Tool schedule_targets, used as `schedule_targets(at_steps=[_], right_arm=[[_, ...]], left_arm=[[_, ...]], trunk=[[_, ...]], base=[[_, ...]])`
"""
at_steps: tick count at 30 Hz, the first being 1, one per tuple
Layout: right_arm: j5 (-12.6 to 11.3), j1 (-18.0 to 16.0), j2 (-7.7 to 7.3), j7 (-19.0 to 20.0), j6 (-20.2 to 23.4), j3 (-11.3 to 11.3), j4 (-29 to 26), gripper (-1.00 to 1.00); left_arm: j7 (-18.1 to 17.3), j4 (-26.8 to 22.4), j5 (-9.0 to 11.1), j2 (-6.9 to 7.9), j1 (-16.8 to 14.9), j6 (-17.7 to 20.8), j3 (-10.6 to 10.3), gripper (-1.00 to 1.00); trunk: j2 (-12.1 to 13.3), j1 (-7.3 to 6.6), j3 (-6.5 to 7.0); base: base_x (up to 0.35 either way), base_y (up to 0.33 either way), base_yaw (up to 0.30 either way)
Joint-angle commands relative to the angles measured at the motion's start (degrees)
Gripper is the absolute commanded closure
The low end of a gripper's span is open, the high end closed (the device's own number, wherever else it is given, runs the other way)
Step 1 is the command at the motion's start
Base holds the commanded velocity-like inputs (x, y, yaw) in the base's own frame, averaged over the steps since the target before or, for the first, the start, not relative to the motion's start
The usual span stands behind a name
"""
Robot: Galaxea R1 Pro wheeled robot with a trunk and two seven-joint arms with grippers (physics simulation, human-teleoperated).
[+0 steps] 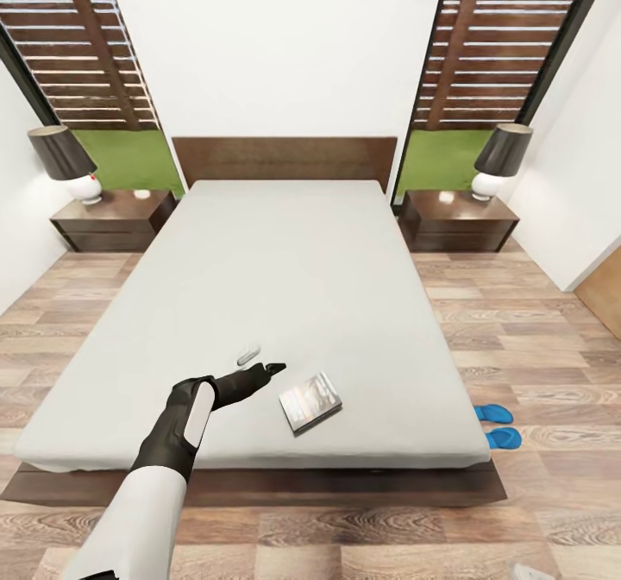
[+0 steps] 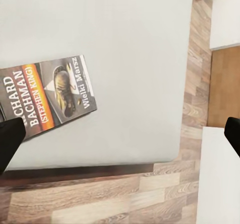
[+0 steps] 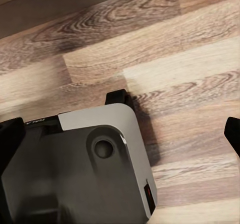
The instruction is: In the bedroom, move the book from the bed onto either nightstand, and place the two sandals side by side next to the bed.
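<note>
The book (image 1: 310,400) lies flat near the foot edge of the bed (image 1: 285,286), its cover partly cut off in the left wrist view. The left tool (image 1: 274,366) hovers just beside it, spread wide, grasping nothing. Two sandals (image 1: 498,425) lie on the floor (image 1: 535,338) beside the bed. The right tool's fingers (image 3: 10,139) are parted and bare.

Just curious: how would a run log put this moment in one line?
left gripper: open, beside dark paperback book | book: on pale mattress | blue flip-flops: floor
</note>
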Motion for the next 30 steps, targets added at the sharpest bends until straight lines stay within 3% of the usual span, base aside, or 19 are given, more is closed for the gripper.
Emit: schedule_targets(at_steps=[1, 22, 30], right_arm=[[-0.5, -0.09, 0.02, 0.42, -0.23, 0.48, 0.24, -1.0], [-0.48, -0.09, 0.02, 0.42, -0.23, 0.48, 0.24, -1.0], [-0.49, -0.09, 0.02, 0.42, -0.23, 0.48, 0.24, -1.0]], left_arm=[[-0.2, -0.04, 0.05, -0.07, -0.07, 0.43, 0.29, -1.0], [-0.2, -0.04, 0.05, -0.07, -0.03, 0.43, 0.29, -1.0], [-0.2, -0.04, 0.05, -0.07, -0.03, 0.43, 0.29, -1.0]], trunk=[[-0.11, 0.03, -0.19], [-0.11, 0.03, -2.07], [-0.11, 0.03, -2.41]], base=[[0.0, 0.0, 0.0], [0.0, 0.0, 0.0], [0.127, -0.122, 0.0]])
